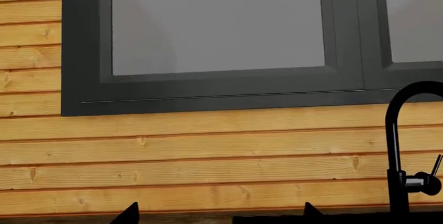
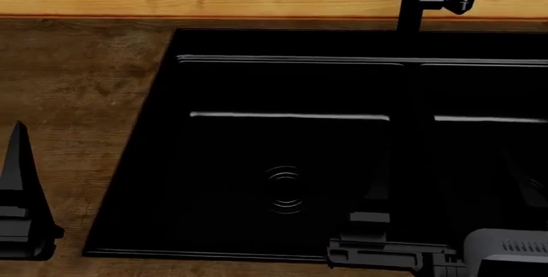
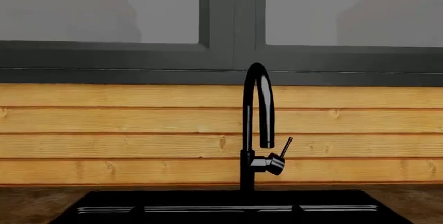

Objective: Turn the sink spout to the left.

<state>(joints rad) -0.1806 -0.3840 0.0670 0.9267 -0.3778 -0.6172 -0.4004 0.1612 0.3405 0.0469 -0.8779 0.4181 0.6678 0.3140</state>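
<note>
The sink spout (image 3: 250,120) is a glossy black gooseneck standing upright behind the sink (image 3: 229,200), its nozzle curving down toward me. It also shows at the edge of the left wrist view (image 1: 395,130), and its post at the top of the head view (image 2: 411,8). My right gripper (image 3: 216,209) is open and empty, low in front of the sink and well short of the spout. My left gripper (image 1: 220,214) is open and empty, facing the wall to the left of the spout. In the head view one of its fingers (image 2: 17,168) stands over the counter left of the sink (image 2: 291,40).
A thin side lever (image 3: 285,146) sticks out from the faucet base. A wooden plank wall (image 3: 104,130) and a dark-framed window (image 3: 232,22) rise behind. The brown wooden counter (image 2: 77,84) runs left of the double basin, with a round drain (image 2: 285,190).
</note>
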